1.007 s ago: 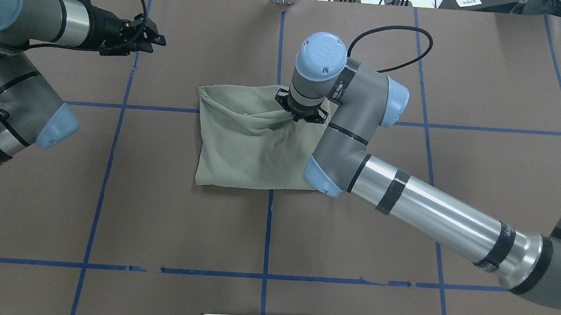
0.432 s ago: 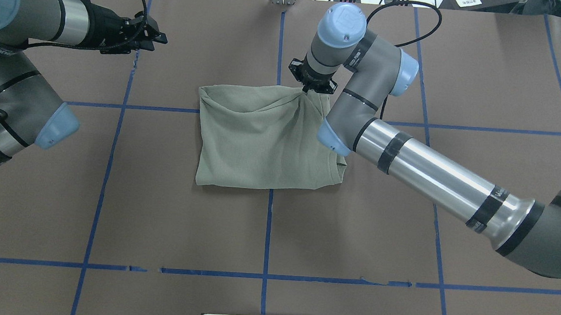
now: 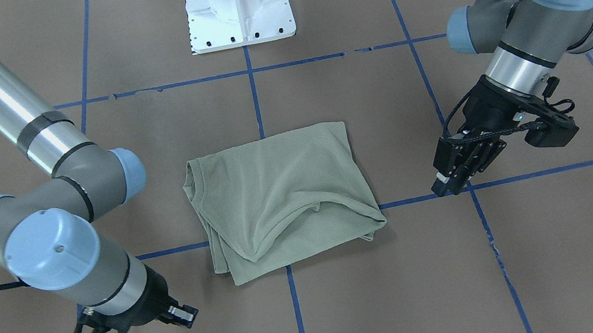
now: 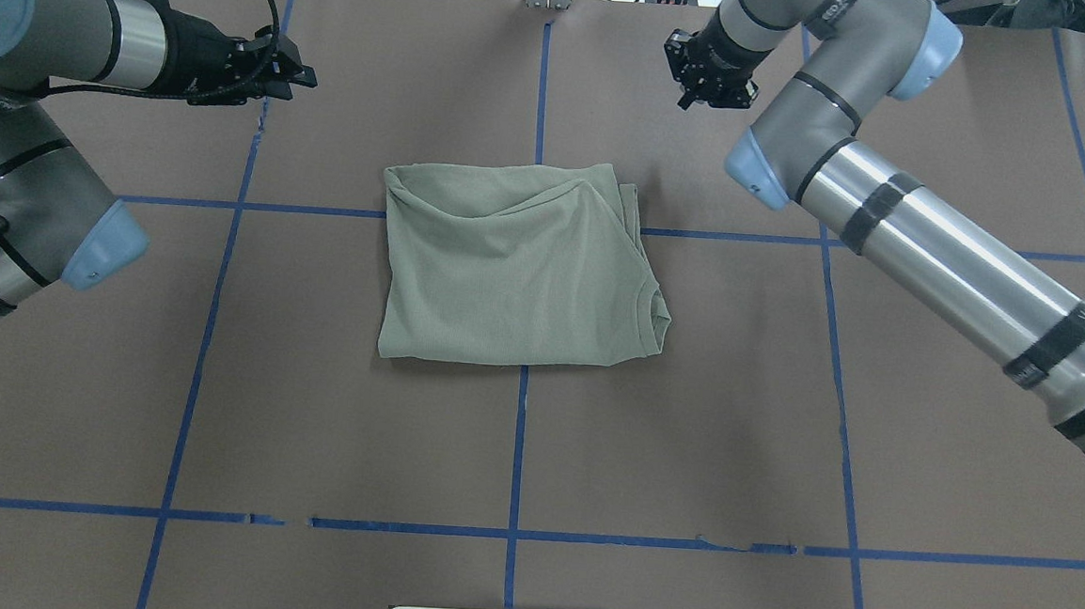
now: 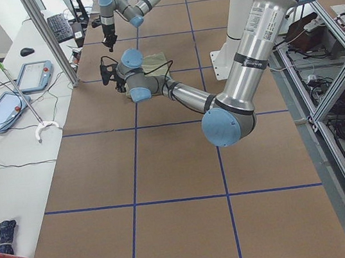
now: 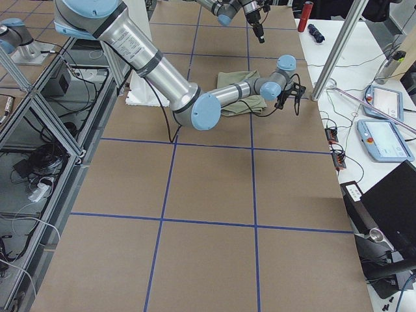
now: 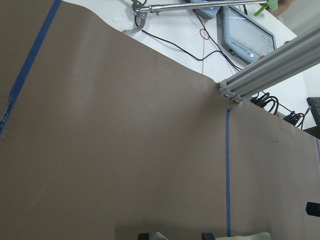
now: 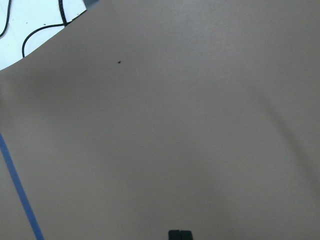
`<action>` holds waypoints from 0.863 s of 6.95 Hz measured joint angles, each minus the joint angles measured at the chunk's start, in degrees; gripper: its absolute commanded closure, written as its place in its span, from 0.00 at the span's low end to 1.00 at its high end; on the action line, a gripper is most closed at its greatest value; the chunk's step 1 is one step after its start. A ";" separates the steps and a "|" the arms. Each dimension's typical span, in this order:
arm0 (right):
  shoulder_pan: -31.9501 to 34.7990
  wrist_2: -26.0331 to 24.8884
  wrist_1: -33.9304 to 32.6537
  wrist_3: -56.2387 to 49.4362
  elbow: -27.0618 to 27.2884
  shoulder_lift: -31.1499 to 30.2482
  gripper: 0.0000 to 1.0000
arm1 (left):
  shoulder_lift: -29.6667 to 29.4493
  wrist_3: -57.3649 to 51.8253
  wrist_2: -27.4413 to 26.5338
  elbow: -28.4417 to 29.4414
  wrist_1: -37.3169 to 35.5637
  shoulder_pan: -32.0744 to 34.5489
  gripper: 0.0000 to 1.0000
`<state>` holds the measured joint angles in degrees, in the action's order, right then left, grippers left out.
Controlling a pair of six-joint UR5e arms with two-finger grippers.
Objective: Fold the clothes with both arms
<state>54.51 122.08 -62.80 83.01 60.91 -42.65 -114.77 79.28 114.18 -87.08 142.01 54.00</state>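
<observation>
Looking down from the overhead view, the green shirt sits pretty much dead centre on the brown table. It's folded into a rough rectangle, with an under layer poking out at its right edge and a loose crease running along the top. Both grippers are clear of it. The right gripper is near the top of the frame, a bit right of the middle and well apart from the shirt. Its wrist camera shows the fingertips pressed together. The left gripper hangs at the upper left, also well away from the cloth. On its own wrist camera the two fingertips look spread apart with the cloth's edge showing by them. Blue tape lines run under the shirt.
</observation>
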 measured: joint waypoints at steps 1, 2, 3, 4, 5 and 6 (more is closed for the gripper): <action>2.23 1.59 -4.15 -6.09 7.17 -5.73 1.00 | 1.65 -6.30 0.09 0.01 -0.12 0.72 0.55; 5.08 2.70 -8.30 -13.80 13.73 -11.47 1.00 | 3.34 -14.02 0.43 0.03 -1.48 2.16 0.55; 7.87 3.13 -11.51 -21.65 18.82 -16.56 1.00 | 4.37 -22.07 0.94 0.01 -4.57 3.97 0.55; 10.82 3.27 -14.32 -30.55 23.33 -21.96 1.00 | 5.22 -30.32 2.32 -0.05 -8.00 6.49 0.55; 13.99 3.34 -17.73 -39.83 27.62 -26.97 0.49 | 6.33 -38.18 5.87 -0.08 -10.99 10.27 0.55; 16.82 3.37 -22.81 -48.10 32.06 -30.83 0.00 | 7.60 -45.78 10.52 -0.13 -13.90 14.80 0.53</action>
<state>71.33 125.45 -85.61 34.91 92.96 -73.48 -107.16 33.50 124.70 -87.21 128.11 68.81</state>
